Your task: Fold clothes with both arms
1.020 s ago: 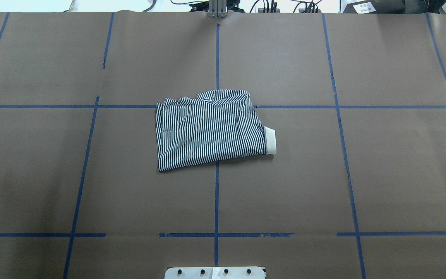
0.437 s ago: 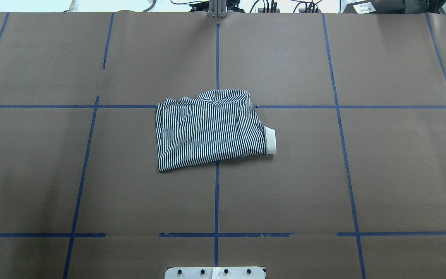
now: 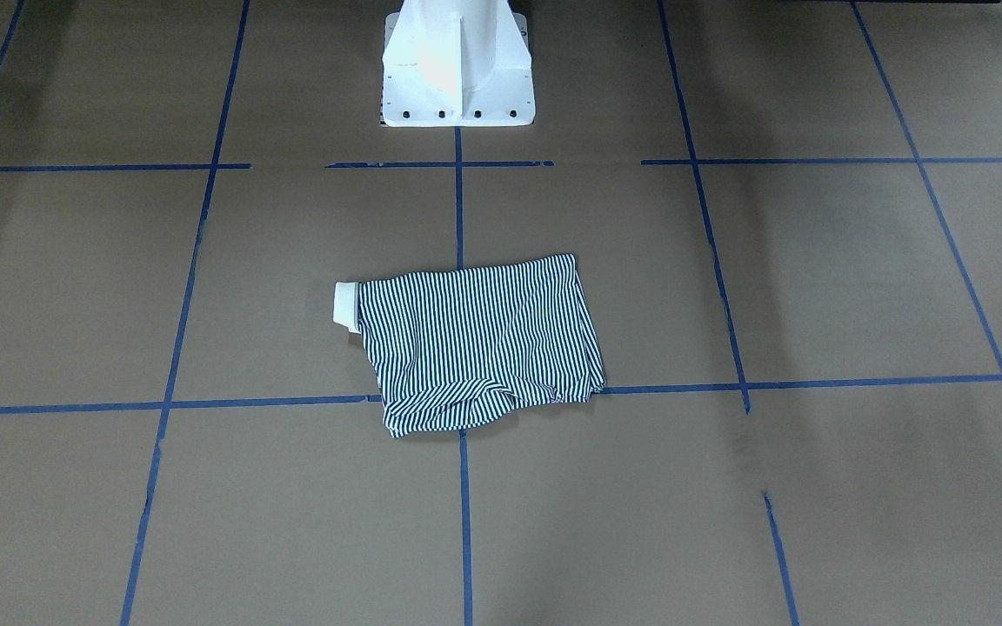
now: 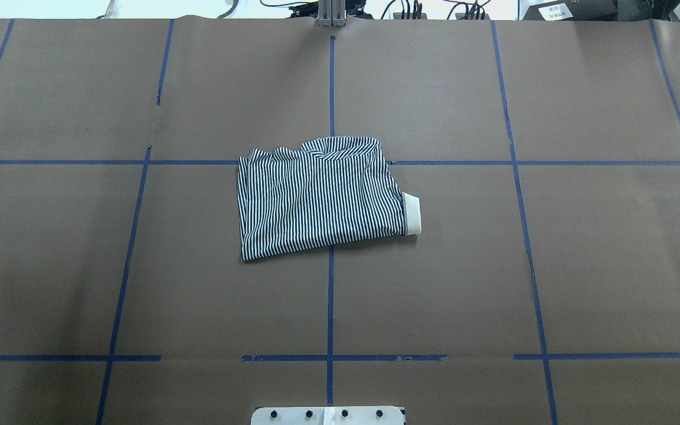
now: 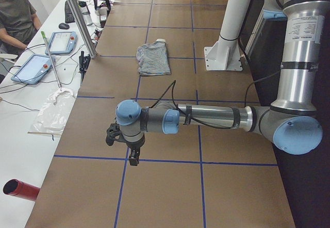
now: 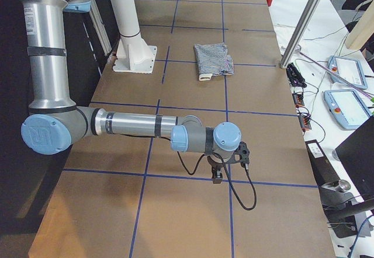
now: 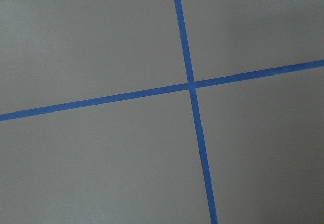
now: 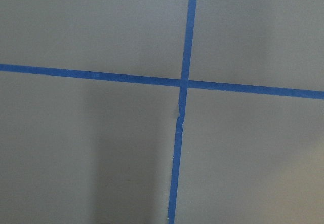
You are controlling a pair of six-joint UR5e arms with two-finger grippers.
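The striped polo shirt (image 4: pixel 322 198) lies folded into a rough rectangle at the table's middle, with a cream band (image 4: pixel 412 213) sticking out at its right edge. It also shows in the front view (image 3: pixel 479 343), the left side view (image 5: pixel 153 59) and the right side view (image 6: pixel 213 58). The left arm (image 5: pixel 206 117) reaches out low over the table's left end, its gripper (image 5: pixel 132 156) pointing down, far from the shirt. The right arm (image 6: pixel 134 124) does the same at the right end, with its gripper (image 6: pixel 217 176) down. I cannot tell whether either gripper is open or shut. Neither touches the shirt.
Brown paper with a blue tape grid (image 4: pixel 330 295) covers the table. The white pedestal base (image 3: pixel 456 65) stands at the robot's edge. Teach pendants (image 5: pixel 44 52), cables and a seated person (image 5: pixel 15 14) are at the far side bench. Both wrist views show only paper and tape crossings (image 7: pixel 191 85).
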